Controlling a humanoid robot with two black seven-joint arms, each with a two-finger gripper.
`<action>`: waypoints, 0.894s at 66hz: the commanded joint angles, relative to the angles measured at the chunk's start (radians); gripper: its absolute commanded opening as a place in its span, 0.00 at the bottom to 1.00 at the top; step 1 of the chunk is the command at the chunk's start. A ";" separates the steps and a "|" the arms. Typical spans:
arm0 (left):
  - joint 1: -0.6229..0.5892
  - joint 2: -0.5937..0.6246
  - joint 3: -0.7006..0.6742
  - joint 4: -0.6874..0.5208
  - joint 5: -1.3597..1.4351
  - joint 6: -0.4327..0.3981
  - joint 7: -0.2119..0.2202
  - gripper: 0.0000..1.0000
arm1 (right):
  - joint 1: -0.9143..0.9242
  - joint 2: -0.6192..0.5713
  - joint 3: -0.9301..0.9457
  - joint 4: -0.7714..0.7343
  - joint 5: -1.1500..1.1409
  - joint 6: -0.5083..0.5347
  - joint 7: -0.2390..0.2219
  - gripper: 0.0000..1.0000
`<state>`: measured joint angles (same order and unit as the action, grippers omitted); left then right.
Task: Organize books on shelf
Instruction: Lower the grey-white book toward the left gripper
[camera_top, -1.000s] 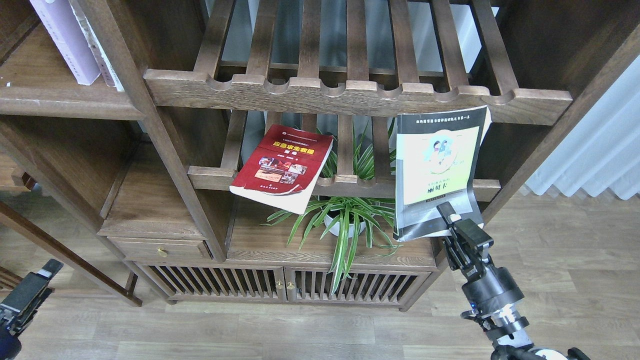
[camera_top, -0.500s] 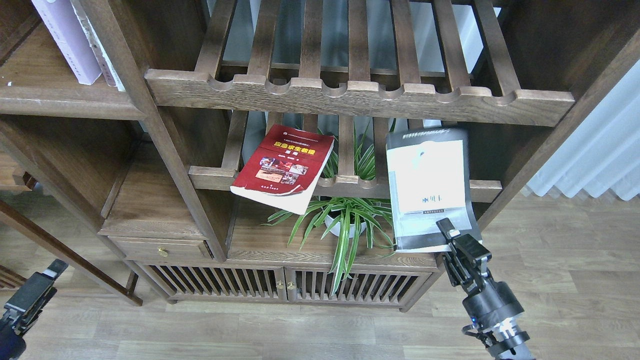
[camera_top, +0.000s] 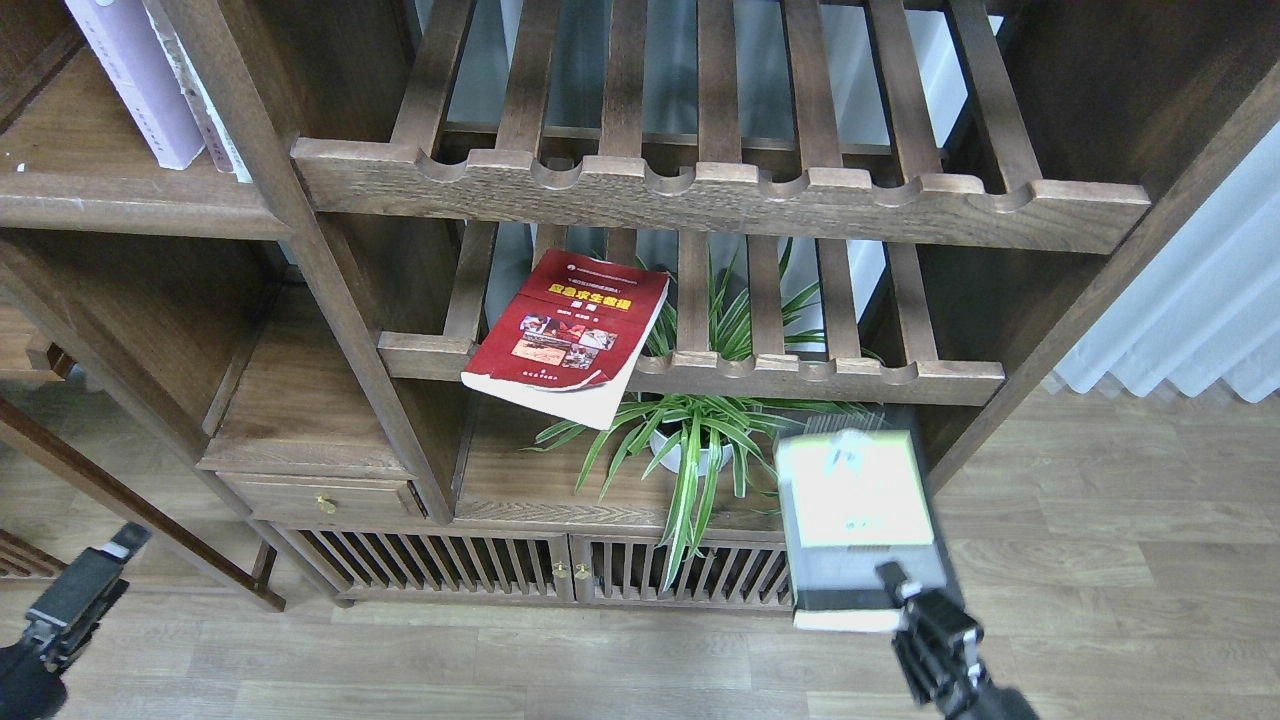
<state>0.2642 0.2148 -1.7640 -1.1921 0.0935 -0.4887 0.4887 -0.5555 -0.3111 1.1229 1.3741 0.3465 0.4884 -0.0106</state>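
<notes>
home room | wooden cabinet (slatted), potted plant, curtain

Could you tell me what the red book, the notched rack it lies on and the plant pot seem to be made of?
The red book looks like a paperback: glossy printed card cover, pale paper page edges. The notched rack looks like dark-stained wood with visible grain and a matte finish. The plant pot is white and smooth, perhaps ceramic or plastic; leaves hide most of it.

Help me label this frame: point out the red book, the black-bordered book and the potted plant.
red book (camera_top: 568, 335), head view, middle of its front cover.
black-bordered book (camera_top: 856, 500), head view, pale centre panel of its cover.
potted plant (camera_top: 690, 452), head view, white pot among the leaves.
</notes>
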 joint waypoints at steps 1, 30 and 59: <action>-0.002 -0.008 0.023 0.025 -0.011 0.000 0.000 1.00 | -0.012 0.000 -0.026 -0.004 -0.007 0.000 0.000 0.07; -0.010 -0.006 0.327 0.091 -0.227 0.000 -0.001 1.00 | 0.097 0.015 -0.228 -0.058 -0.089 0.000 -0.005 0.08; 0.000 -0.043 0.445 0.098 -0.337 0.000 -0.010 1.00 | 0.333 0.109 -0.462 -0.271 -0.135 0.000 -0.006 0.09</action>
<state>0.2586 0.1964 -1.3233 -1.0962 -0.2399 -0.4887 0.4859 -0.2577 -0.2346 0.6927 1.1230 0.2161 0.4888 -0.0176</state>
